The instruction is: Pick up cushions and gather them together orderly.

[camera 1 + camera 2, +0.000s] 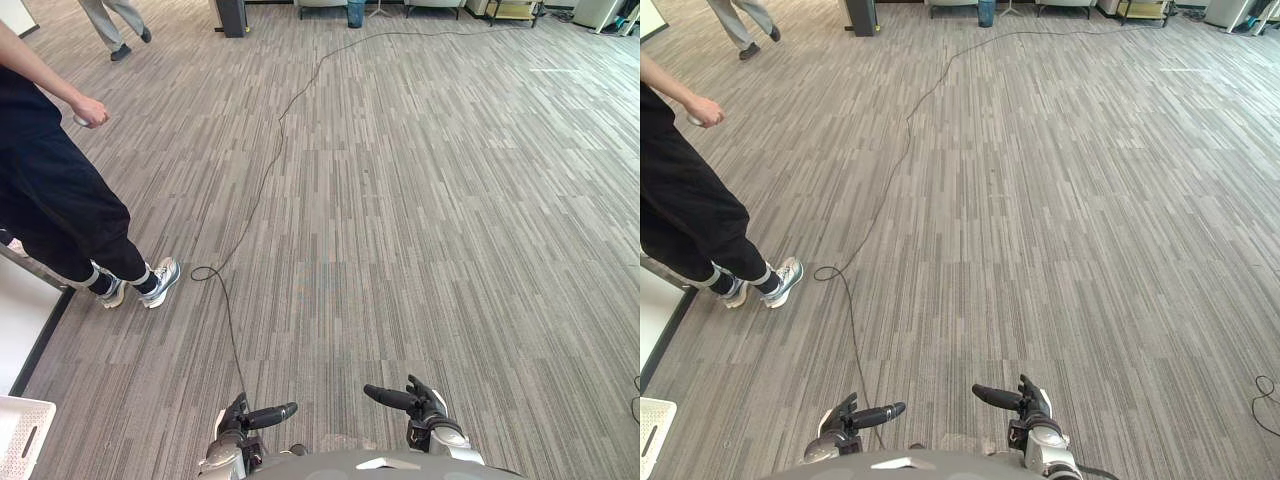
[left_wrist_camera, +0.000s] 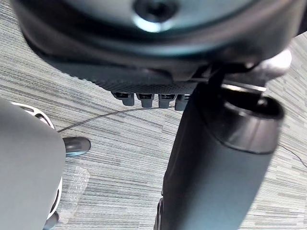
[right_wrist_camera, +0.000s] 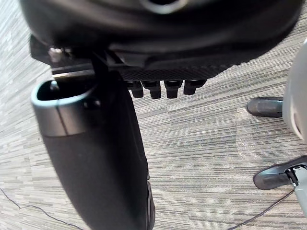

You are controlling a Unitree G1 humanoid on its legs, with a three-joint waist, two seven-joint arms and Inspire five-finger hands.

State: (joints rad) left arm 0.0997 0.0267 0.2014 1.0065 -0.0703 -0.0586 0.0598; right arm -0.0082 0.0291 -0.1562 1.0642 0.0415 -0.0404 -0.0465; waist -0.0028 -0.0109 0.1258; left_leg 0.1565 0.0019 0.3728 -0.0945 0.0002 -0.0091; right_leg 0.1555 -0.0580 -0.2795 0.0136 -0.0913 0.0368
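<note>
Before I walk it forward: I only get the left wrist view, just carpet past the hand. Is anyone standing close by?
Observer: Yes. A person in dark clothes stands on the carpet to the robot's left, wearing sneakers.
Operator: Anything else on that side?
Observer: A white plastic basket sits at the near left, closer to the robot than the person.
Operator: And the right hand?
Observer: The right hand is low in front of the body, fingers curled inward, holding nothing.
</note>
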